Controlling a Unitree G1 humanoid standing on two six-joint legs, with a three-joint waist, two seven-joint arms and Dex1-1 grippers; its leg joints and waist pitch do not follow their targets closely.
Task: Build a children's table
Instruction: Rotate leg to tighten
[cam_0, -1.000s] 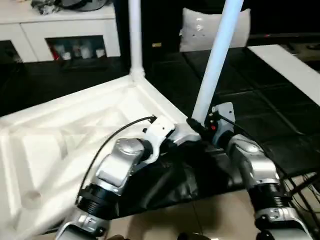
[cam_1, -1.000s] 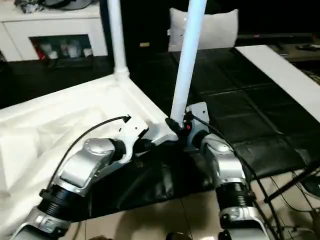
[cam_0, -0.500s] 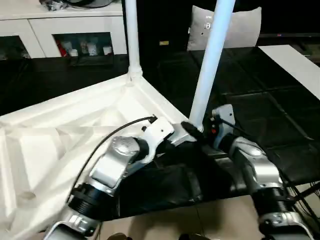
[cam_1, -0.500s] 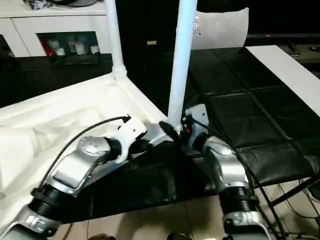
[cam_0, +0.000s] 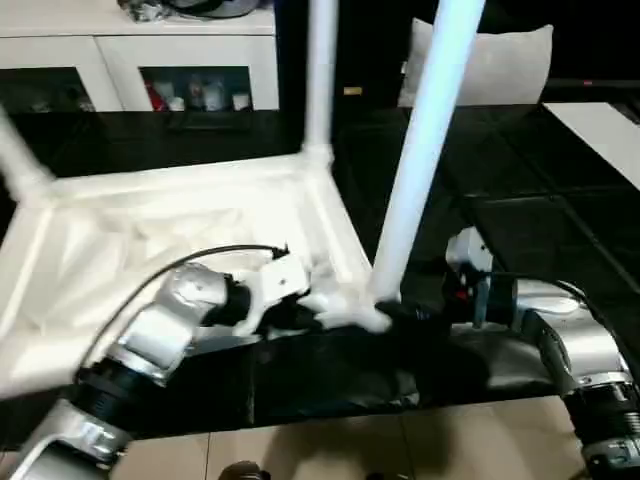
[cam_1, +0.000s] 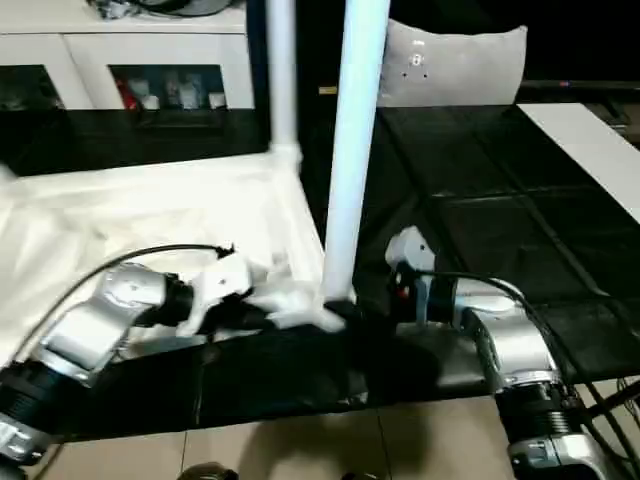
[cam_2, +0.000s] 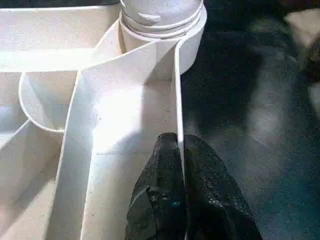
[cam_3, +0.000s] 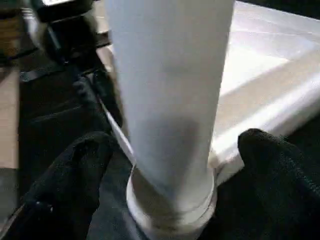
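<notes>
Table top lying upside down at left centre of the frame, legs pointing upward

The table top (cam_0: 180, 215) is lying ribbed side up; the near leg (cam_0: 420, 160) is standing in its corner socket, long axis leaning slightly right — the far leg (cam_0: 320, 80) upright. The left gripper (cam_2: 181, 165) is clamping the top's rim; the right gripper (cam_3: 165, 165) is spread apart around the near leg's base.

Table top (cam_0: 190, 215): white plastic, smooth, faint sheen; thin ribs on underside.
Near leg (cam_0: 420, 150): white plastic tube, smooth, satin.
Far leg (cam_0: 320, 70): same white plastic.
Left gripper (cam_2: 177, 200) fingers (cam_2: 160, 195): black, matt, finely grained.
Right gripper (cam_3: 170, 165) fingers (cam_3: 75, 170): black, matt, soft-looking.
Forearms (cam_0: 560, 335): silver, metallic, brushed sheen.
Table cover (cam_0: 520, 180): black, glossy, panelled.
Cushion (cam_0: 500, 65): grey-white cloth, matt.
</notes>
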